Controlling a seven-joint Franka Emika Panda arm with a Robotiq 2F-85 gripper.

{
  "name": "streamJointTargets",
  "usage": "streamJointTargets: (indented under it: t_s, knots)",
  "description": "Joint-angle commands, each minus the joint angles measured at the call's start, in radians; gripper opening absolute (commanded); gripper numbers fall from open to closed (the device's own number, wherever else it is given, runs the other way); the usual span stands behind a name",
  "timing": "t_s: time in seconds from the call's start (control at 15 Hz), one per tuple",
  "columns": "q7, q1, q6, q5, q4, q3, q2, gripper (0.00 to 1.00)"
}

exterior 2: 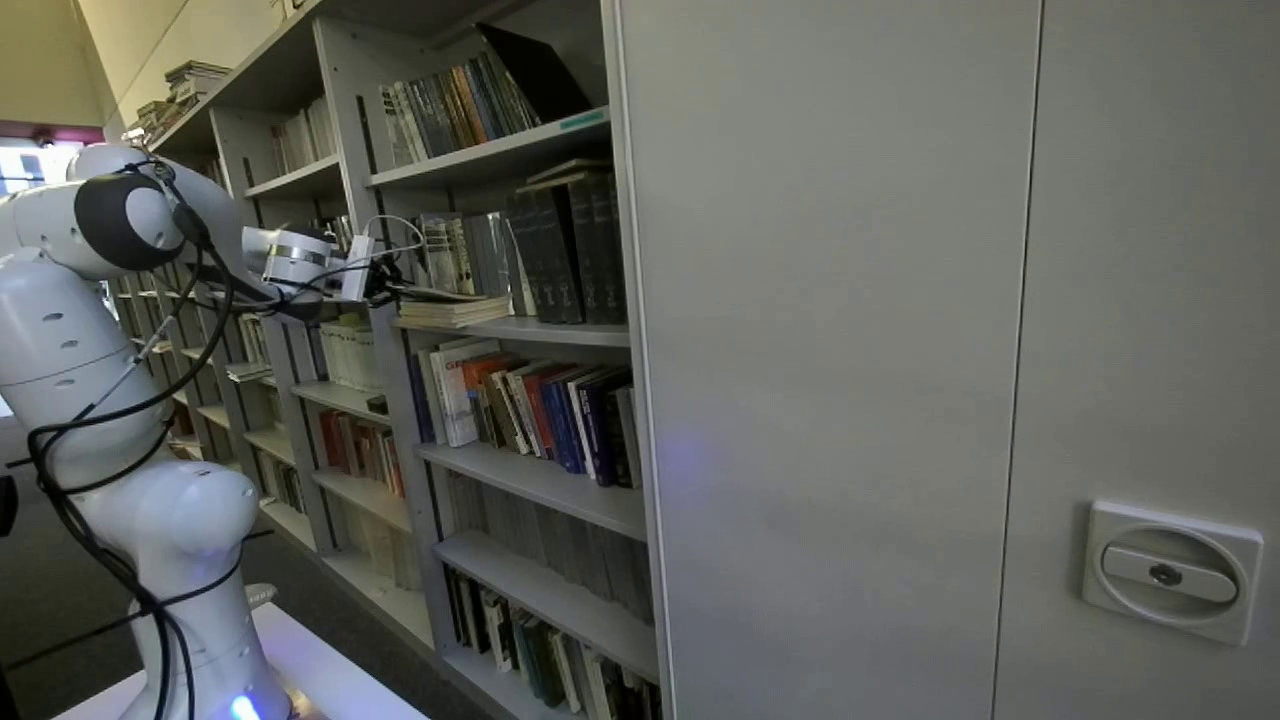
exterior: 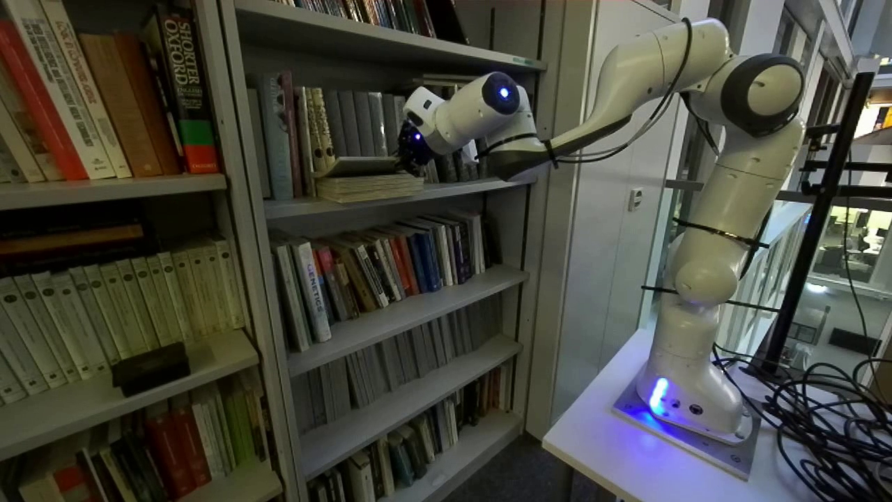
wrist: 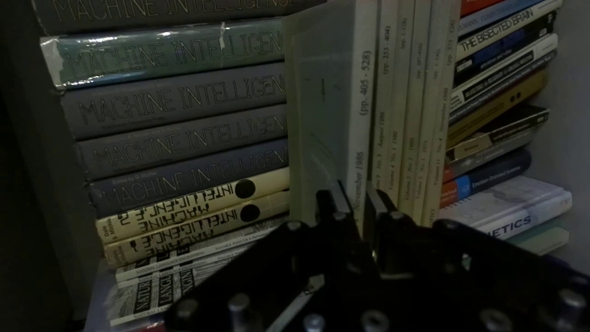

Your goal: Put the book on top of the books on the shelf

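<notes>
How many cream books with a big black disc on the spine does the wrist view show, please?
2, side by side: one cream book next to a dark book, the other cream book pictured just below the first. The held book or the pincer may hide more.

The thin pale book (wrist: 329, 110) is held over cream books (exterior: 369, 189) stacked flat on the grey shelf (exterior 2: 575, 332).

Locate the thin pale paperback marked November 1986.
In the wrist view, the pale paperback is held in the black two-fingered hand, just left of the stacked cream paperbacks.
</notes>
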Motion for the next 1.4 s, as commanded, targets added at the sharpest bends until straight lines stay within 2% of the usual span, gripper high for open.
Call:
streamJointTargets:
  t_s: [0.0,0.67,1.33]
  knots:
    - [0.016,-0.009,-0.040,-0.042,0.019,-0.004,0.005,0.03]
    - [0.004,-0.021,-0.057,-0.036,-0.006,-0.034,-0.017,0.03]
    - [-0.080,0.011,-0.028,0.006,-0.067,-0.036,-0.057,0.03]
